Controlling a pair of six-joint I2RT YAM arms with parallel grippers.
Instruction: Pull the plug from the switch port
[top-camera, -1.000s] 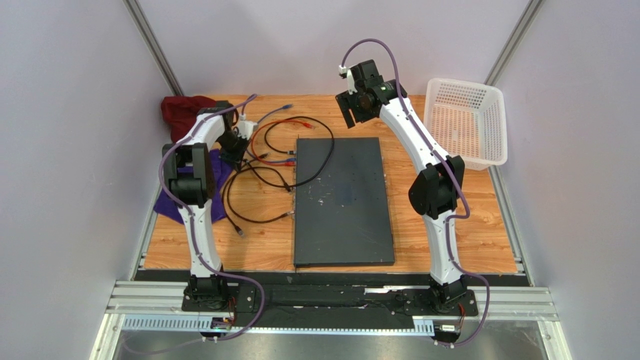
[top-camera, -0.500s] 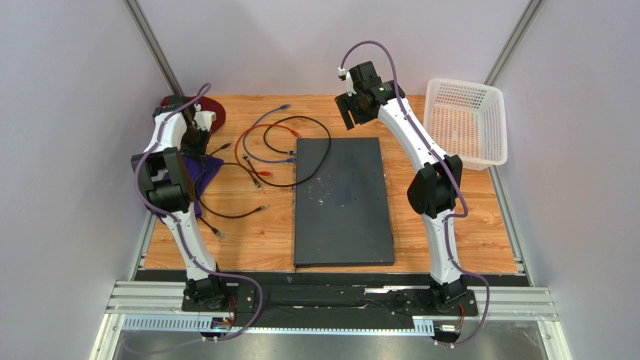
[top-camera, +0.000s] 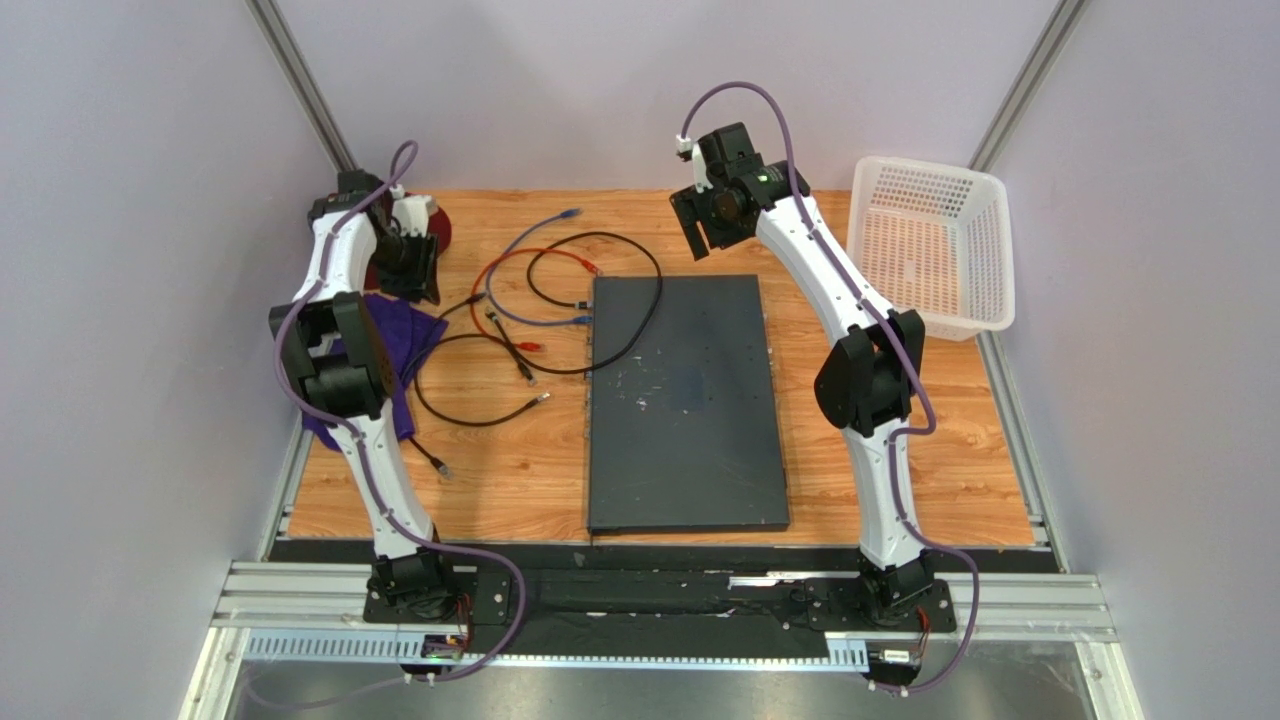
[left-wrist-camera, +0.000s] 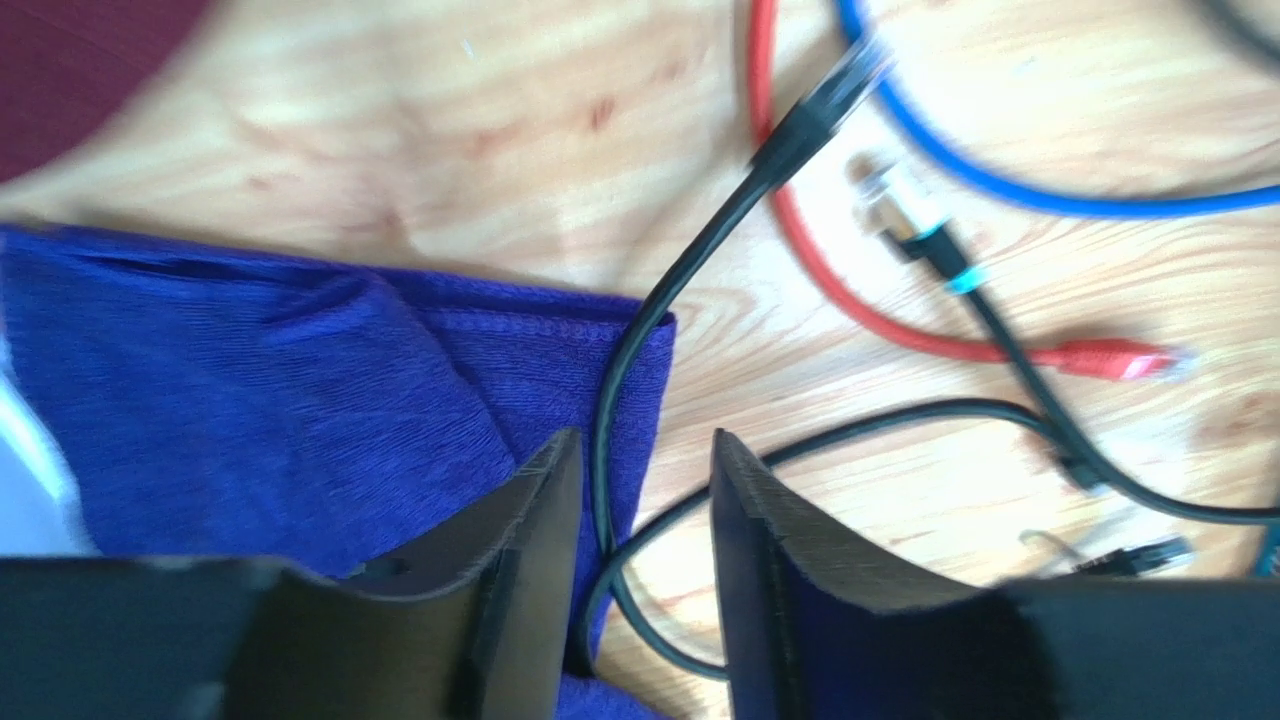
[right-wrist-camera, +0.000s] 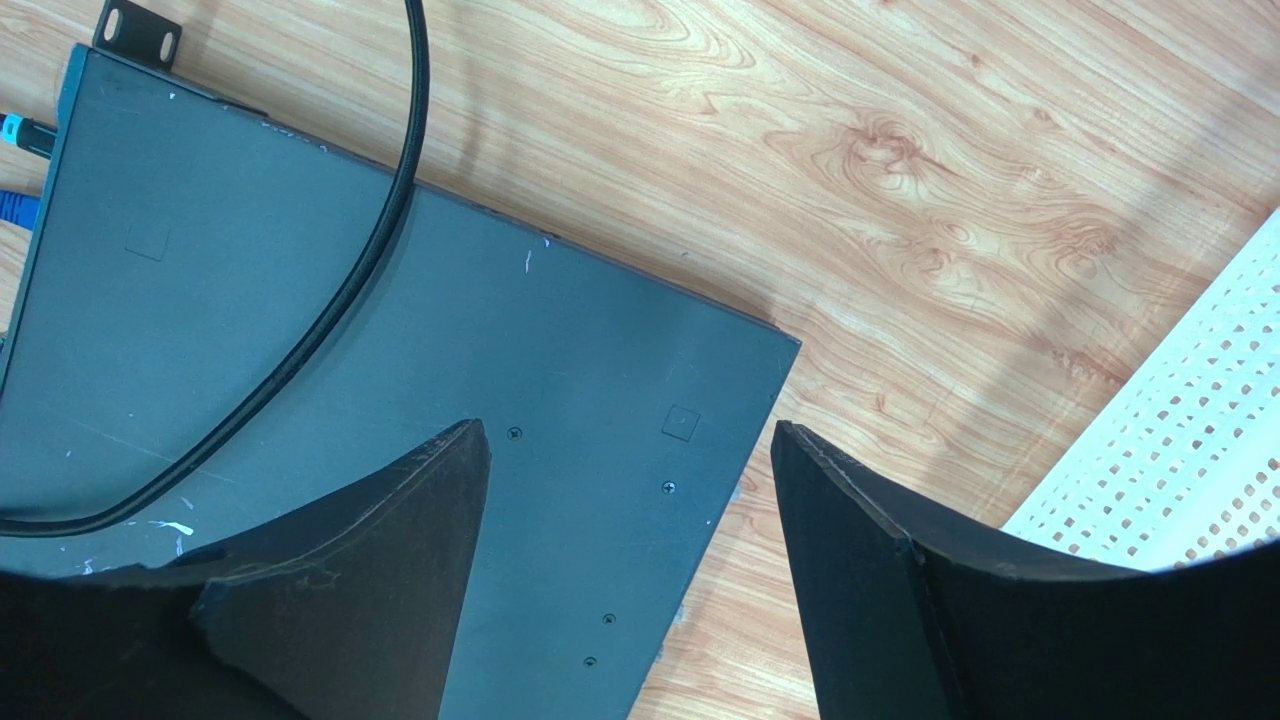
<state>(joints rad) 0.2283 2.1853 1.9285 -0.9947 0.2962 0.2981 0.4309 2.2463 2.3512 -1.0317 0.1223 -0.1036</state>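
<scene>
1. Wooden tabletop (top-camera: 969, 465) between pale walls. The switch (top-camera: 687, 402) lies flat mid-surface, long side running near to far, between the two arms.
2. Left claw (left-wrist-camera: 643, 450) sits far left above a blue cloth (left-wrist-camera: 271, 405). Its fingers stand a narrow gap apart. A black cable (left-wrist-camera: 631, 360) runs through the gap and looks unpinched.
3. Right claw (right-wrist-camera: 628, 450) hangs over the switch's far end, spread wide, nothing between its fingers.
4. Blue cable (left-wrist-camera: 1037, 192) ends at the switch's left edge near the far corner. The plug is in plain view.
5. Black loop (right-wrist-camera: 383, 225) drapes over the switch's far-left corner.
6. White basket (top-camera: 929, 167) stands far right, apart from the switch.
</scene>
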